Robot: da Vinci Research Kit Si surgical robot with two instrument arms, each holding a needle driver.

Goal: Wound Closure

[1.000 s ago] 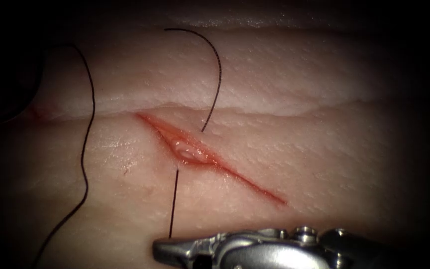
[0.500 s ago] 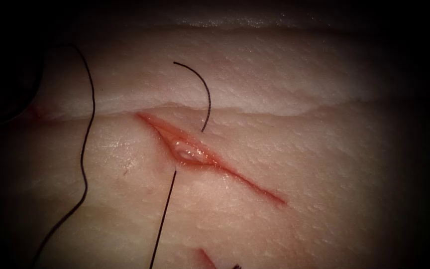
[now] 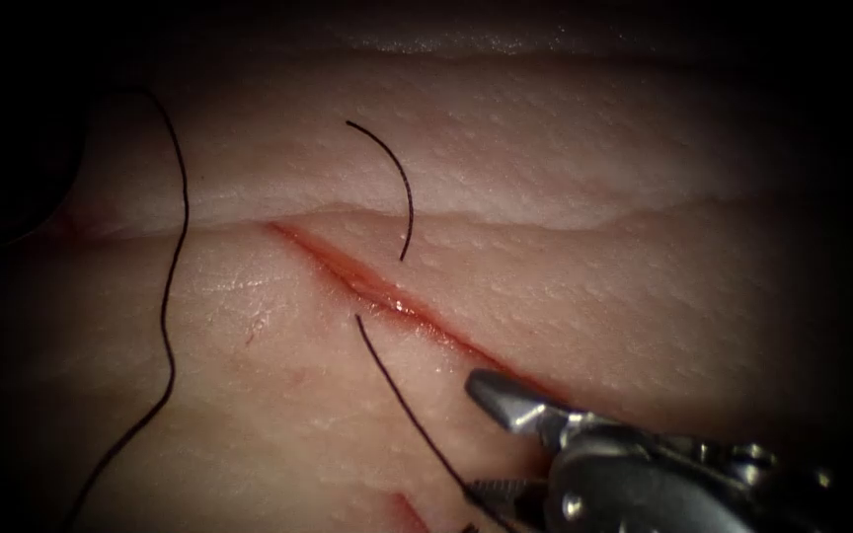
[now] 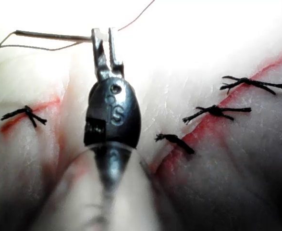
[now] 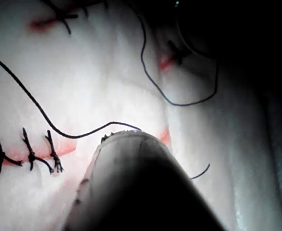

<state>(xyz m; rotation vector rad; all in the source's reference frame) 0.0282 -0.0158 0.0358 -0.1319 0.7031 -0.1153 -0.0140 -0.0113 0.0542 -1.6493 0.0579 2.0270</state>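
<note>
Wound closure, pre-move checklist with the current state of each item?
1. Left tool grips the needle: ok, jaws shut on one end of it.
2. Needle out of the tissue: ok, its length lies above the surface.
3. Right tool free: ok, jaws open, holding nothing.
4. Thread clear of the right tool: cannot tell, it runs close past the lower jaw.
5. Thread across the cut: ok, in on the upper side, out on the lower.
6. Tail free: ok, it lies loose above the cut.
</note>
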